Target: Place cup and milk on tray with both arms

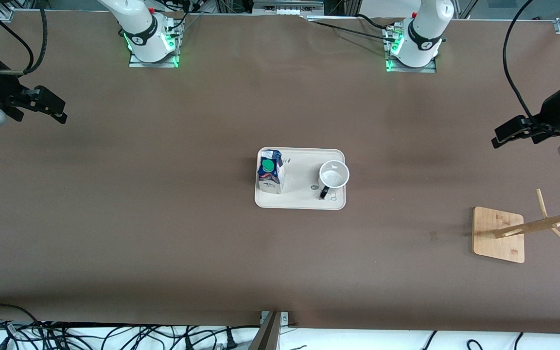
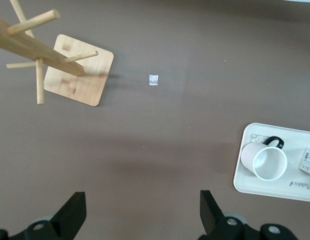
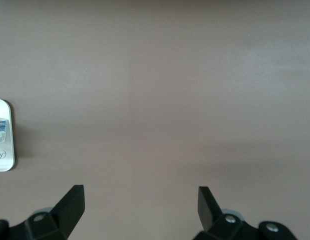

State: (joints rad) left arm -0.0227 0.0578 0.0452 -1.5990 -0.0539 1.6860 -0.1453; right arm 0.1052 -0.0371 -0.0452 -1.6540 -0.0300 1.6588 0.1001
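The cream-white tray (image 1: pixel 304 201) lies at the middle of the table. On it the milk (image 1: pixel 271 172) stands upright at the end toward the right arm, and the cup (image 1: pixel 333 176) stands mouth up at the end toward the left arm, its black handle facing the front camera. My left gripper (image 1: pixel 498 137) hangs open and empty over the table's left-arm end; its wrist view shows it (image 2: pixel 143 210) with the cup (image 2: pixel 267 162) and tray (image 2: pixel 275 187) off to one side. My right gripper (image 1: pixel 62 111) is open and empty over the right-arm end (image 3: pixel 140 205), where a tray corner (image 3: pixel 2 160) shows.
A wooden rack with a square base (image 1: pixel 498 236) and slanting pegs stands toward the left arm's end, nearer the front camera than the tray; it also shows as the rack (image 2: pixel 77 70) in the left wrist view. A small silvery scrap (image 2: pixel 153 80) lies on the brown table beside it.
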